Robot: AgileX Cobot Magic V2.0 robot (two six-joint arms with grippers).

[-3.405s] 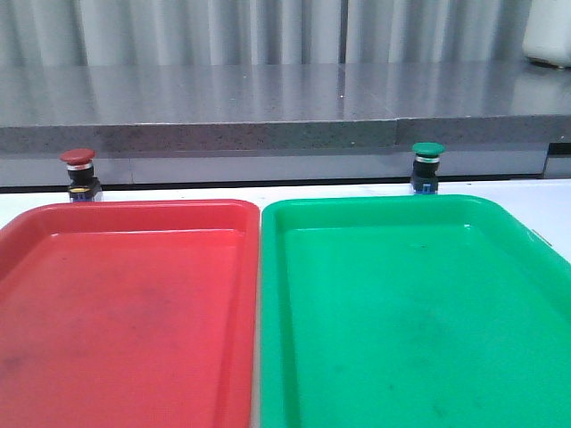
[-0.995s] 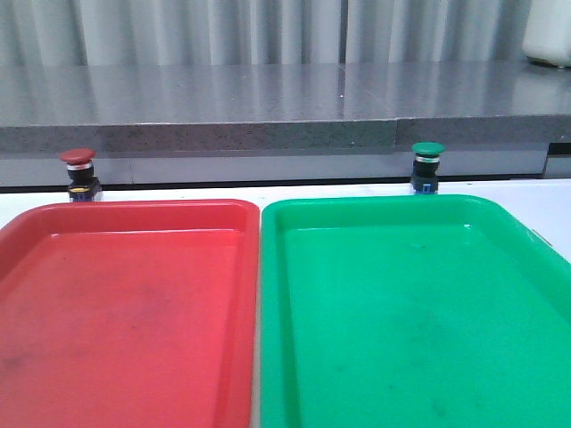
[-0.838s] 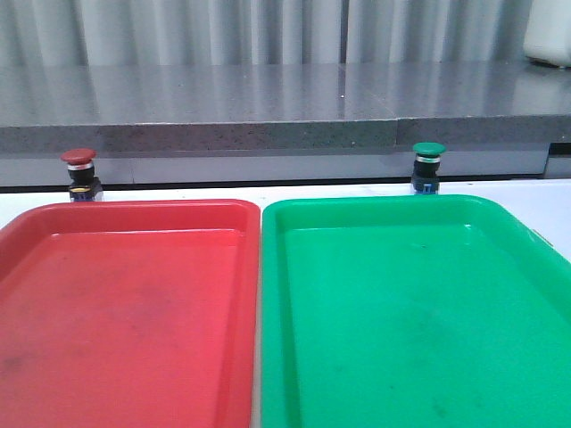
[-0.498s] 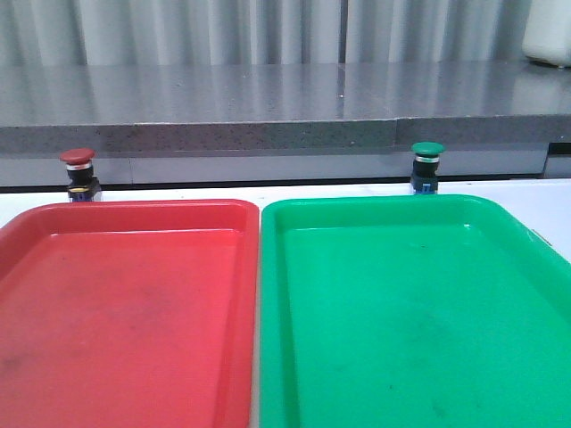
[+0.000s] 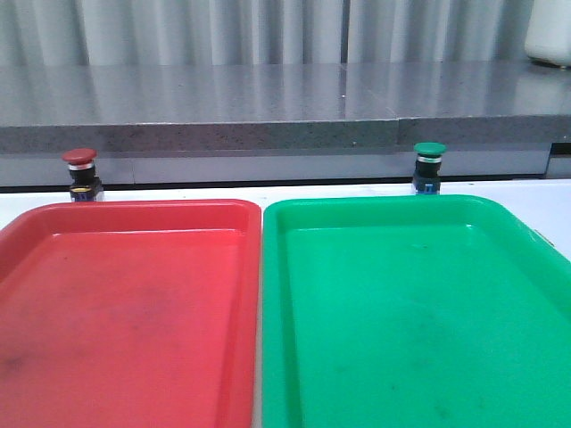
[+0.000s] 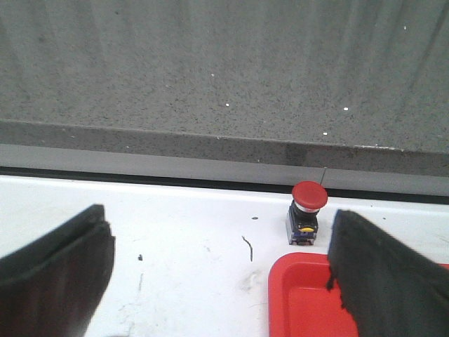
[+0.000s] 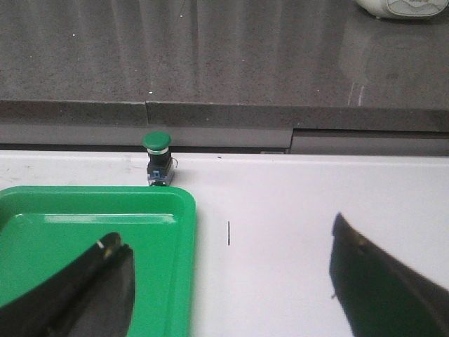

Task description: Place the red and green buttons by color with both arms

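Note:
The red button [image 5: 80, 175] stands upright on the white table behind the red tray [image 5: 125, 312]. It also shows in the left wrist view [image 6: 306, 213], beyond the tray's corner [image 6: 302, 295]. The green button [image 5: 429, 167] stands upright behind the green tray [image 5: 410, 312], and shows in the right wrist view [image 7: 158, 158] past the tray's rim [image 7: 98, 203]. My left gripper [image 6: 221, 274] is open and empty, back from the red button. My right gripper [image 7: 228, 281] is open and empty, back from the green button. Neither gripper shows in the front view.
The two trays lie side by side, both with nothing in them. A grey stone ledge [image 5: 268, 116] runs along the back just behind the buttons. A white object [image 5: 549, 31] stands on the ledge at the far right.

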